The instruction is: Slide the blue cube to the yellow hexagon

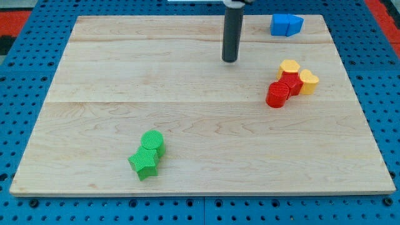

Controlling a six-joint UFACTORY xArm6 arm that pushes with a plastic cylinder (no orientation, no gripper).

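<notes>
The blue cube lies at the view's top right, near the board's top edge; it looks like two blue pieces side by side. The yellow hexagon sits lower at the right, in a cluster with a second yellow block, a red block and a red cylinder. My tip rests on the board to the left of the blue cube and to the upper left of the cluster, touching no block.
A green cylinder and a green star touch each other at the bottom left of centre. The wooden board lies on a blue perforated table.
</notes>
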